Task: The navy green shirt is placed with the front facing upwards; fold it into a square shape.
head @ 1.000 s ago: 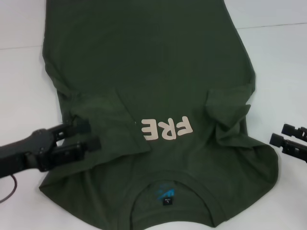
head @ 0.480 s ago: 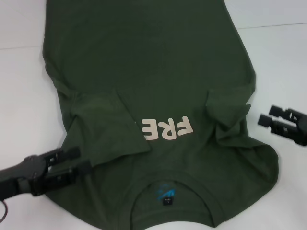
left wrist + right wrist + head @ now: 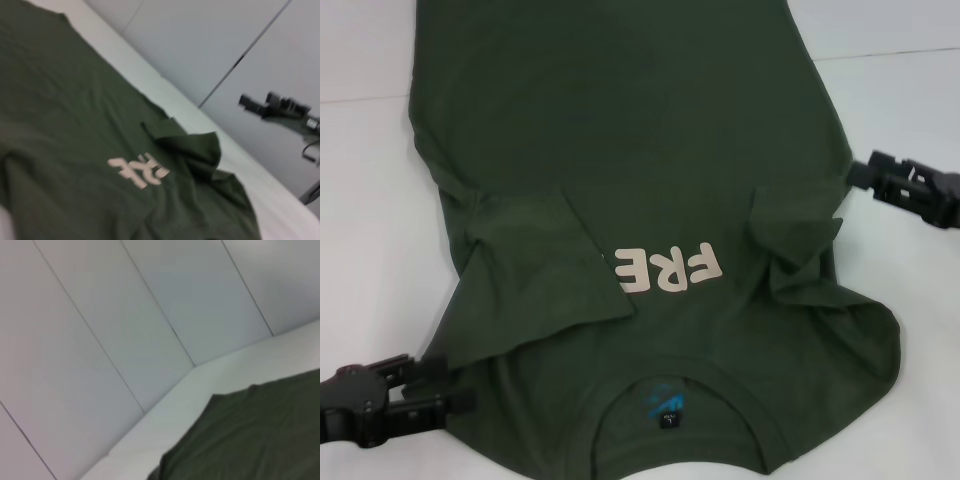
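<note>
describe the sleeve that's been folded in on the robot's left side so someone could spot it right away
Start from the navy green shirt spread over the white table, collar toward the robot. Find the cream FREE print on its chest; the left sleeve is the flap lying across it from the robot's left. Unlike the crumpled right sleeve, it lies flat and hides part of the print.

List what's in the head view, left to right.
Left gripper → folded-in left sleeve of the navy green shirt → cream "FRE" print → folded-in right sleeve → right gripper.
</note>
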